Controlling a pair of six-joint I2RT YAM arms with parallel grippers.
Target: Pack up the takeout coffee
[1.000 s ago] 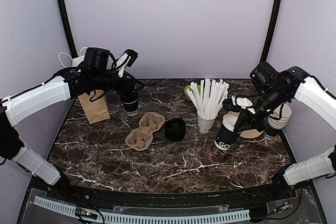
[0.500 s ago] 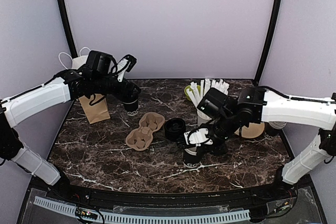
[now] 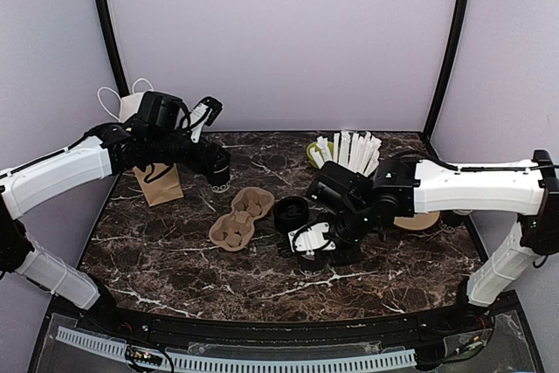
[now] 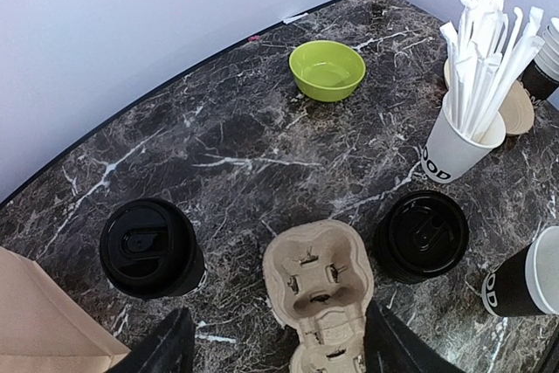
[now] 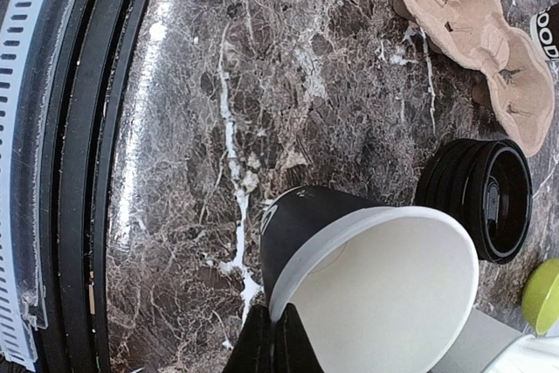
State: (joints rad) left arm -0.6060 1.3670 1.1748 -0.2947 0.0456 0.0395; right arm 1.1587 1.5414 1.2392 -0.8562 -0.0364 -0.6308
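A takeout coffee [image 4: 148, 246], a black cup with a black lid, stands upright at the back left of the marble table [image 3: 175, 251], also seen as the lidded cup [image 3: 218, 183] from above. My left gripper [image 4: 279, 351] hangs open just right of it, over the near end of the brown cardboard cup carrier [image 4: 319, 290]. My right gripper [image 5: 272, 344] is shut on the white rim of a lidless black paper cup [image 5: 319, 220], tilted above the table's middle front. From above, that cup [image 3: 308, 257] hangs under the right gripper [image 3: 309, 244], beside the lid stack [image 3: 291, 213].
A brown paper bag [image 3: 158, 183] stands at the far left. A green bowl [image 4: 327, 69] and a white cup of wrapped straws [image 4: 458, 141] are behind the carrier [image 3: 240, 218]. The black lid stack [image 4: 422, 235] sits right of it. The table's front rail [image 5: 52, 128] is near the right gripper.
My right arm has swung from the table's right side to the middle front, carrying the lidless cup with it. The left gripper has hardly moved and stays open.
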